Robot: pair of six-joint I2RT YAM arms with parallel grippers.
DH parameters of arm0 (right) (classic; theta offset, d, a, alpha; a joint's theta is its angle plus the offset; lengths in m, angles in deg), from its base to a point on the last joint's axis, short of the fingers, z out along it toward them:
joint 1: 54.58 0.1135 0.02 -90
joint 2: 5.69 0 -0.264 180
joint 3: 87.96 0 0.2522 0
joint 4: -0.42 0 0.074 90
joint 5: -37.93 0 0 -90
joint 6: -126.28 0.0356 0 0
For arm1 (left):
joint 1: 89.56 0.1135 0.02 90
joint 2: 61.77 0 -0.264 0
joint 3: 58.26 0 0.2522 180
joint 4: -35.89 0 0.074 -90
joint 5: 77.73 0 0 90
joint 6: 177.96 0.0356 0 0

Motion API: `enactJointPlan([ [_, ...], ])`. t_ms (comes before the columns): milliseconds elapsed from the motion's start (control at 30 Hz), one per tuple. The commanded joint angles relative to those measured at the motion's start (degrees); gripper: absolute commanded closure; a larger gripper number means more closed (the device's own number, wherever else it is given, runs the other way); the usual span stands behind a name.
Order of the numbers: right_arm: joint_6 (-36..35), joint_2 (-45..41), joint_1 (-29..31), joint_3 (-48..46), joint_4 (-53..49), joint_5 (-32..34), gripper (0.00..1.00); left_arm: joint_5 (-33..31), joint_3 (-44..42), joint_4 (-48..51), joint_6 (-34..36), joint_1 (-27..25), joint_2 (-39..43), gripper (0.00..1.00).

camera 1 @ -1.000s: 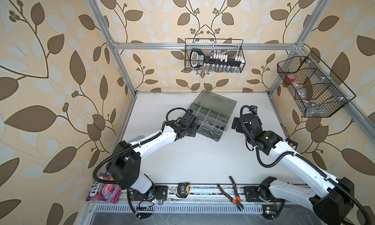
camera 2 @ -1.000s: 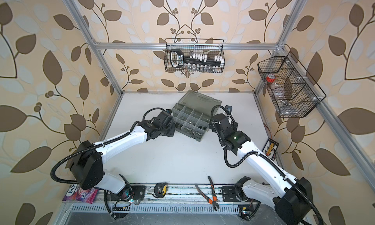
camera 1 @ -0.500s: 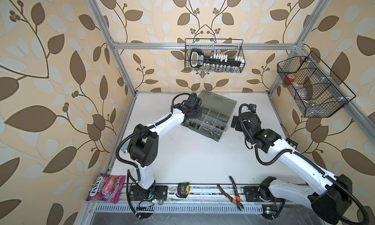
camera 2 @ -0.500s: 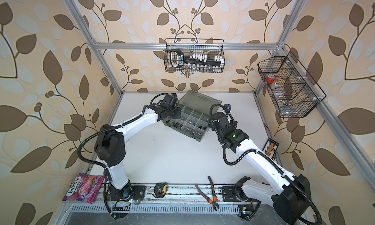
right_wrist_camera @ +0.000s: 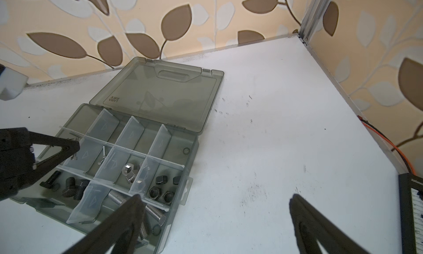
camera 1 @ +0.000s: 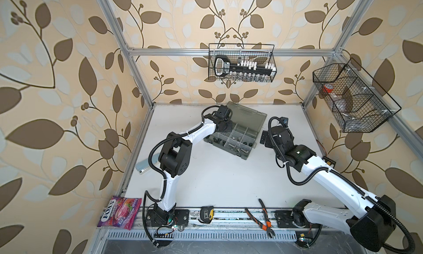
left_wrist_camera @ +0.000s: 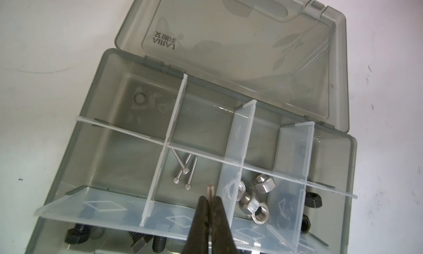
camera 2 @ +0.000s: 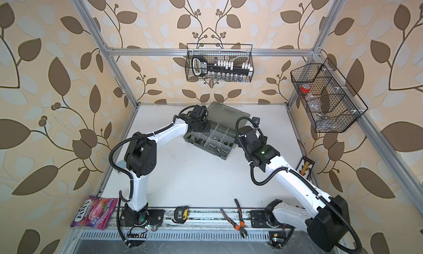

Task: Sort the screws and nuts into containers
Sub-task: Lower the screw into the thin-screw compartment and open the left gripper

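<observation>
The left wrist view is showing the left gripper (left_wrist_camera: 209,203) pinching a thin silver screw (left_wrist_camera: 210,189) above the organiser box (camera 1: 249,117), by the divider between three thin screws (left_wrist_camera: 184,170) and silver nuts (left_wrist_camera: 254,200). The right gripper (right_wrist_camera: 216,199) is hanging wide open and empty just right of the box, over bare white table (camera 1: 217,179). Pliers (camera 1: 261,217) are lying well apart at the near edge.

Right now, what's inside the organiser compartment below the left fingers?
Three thin silver screws lie loose on the compartment floor. The left fingers, shut on one more screw, cover its near end, so anything there is hidden.
</observation>
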Motion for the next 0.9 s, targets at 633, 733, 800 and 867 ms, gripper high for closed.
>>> enactJointPlan([
  [633, -0.1, 0.8, -0.2, 2.3, -0.4, 0.4, 0.01, 1.6, 4.5, 2.5, -0.2, 1.6, -4.1, 1.0],
  [733, -0.1, 0.7, -0.2, 2.2, -0.5, 0.3, 0.0, 1.4, 4.6, 2.7, -0.3, 1.6, -4.0, 0.93],
  [800, -0.2, 0.5, -0.2, 2.2, -0.5, 0.2, 0.0, 1.1, 4.5, 2.9, -0.2, 1.6, -3.9, 0.88],
  [867, -0.1, 0.3, -0.1, 2.2, -0.5, 0.1, 0.0, 1.1, 4.6, 2.9, -0.2, 1.6, -3.9, 0.84],
])
